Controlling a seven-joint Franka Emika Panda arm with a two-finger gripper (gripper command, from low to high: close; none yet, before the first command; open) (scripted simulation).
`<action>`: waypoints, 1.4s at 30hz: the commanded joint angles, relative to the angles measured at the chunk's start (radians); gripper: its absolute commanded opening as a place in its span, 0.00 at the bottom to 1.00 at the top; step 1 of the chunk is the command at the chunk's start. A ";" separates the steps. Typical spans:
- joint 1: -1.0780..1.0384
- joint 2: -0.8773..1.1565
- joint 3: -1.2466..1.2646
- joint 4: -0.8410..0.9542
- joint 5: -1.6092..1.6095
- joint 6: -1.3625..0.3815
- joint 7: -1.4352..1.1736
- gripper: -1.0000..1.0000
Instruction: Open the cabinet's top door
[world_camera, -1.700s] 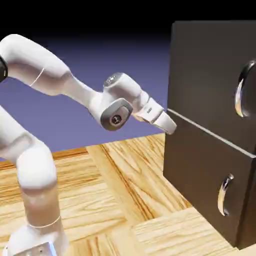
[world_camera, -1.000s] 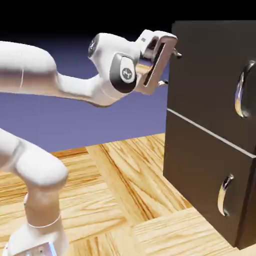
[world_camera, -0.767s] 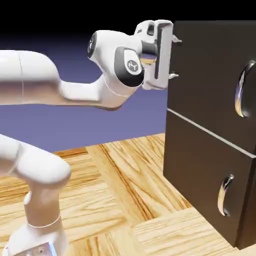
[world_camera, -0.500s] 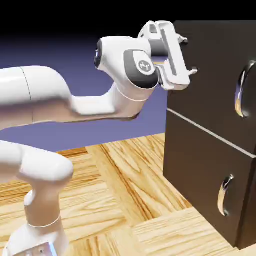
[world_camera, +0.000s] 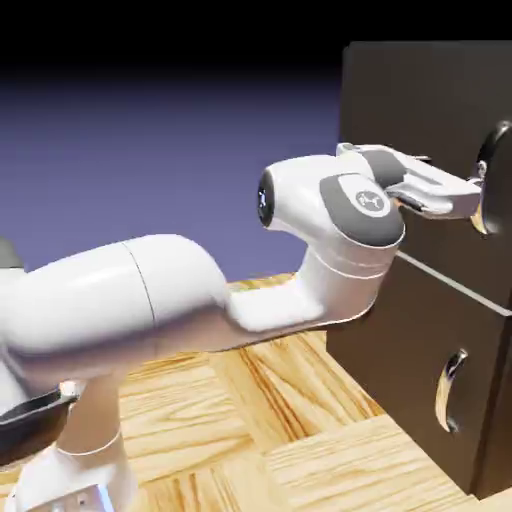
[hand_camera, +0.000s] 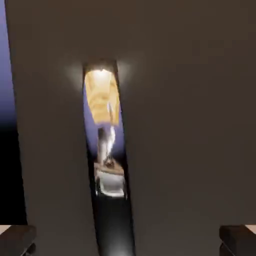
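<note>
With your gripper's fingertips (hand_camera: 128, 240) spread wide and nothing between them, you're right at the upper door's curved chrome handle (hand_camera: 106, 135), its long axis running between the two fingers, nearer the hand view's left one.

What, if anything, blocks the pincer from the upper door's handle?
Nothing visible does. In the hand view, the curved chrome handle lies between the fingertips of the open grey pincer, off-centre to the left, with only the flat charcoal door behind it.
</note>
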 joint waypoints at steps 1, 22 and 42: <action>0.038 0.000 -0.013 0.029 -0.005 -0.008 -0.003 0.50; -0.319 -0.121 0.307 -0.416 -0.048 -0.464 0.197 0.00; -0.648 -0.337 1.027 -0.828 0.553 -0.948 0.233 0.00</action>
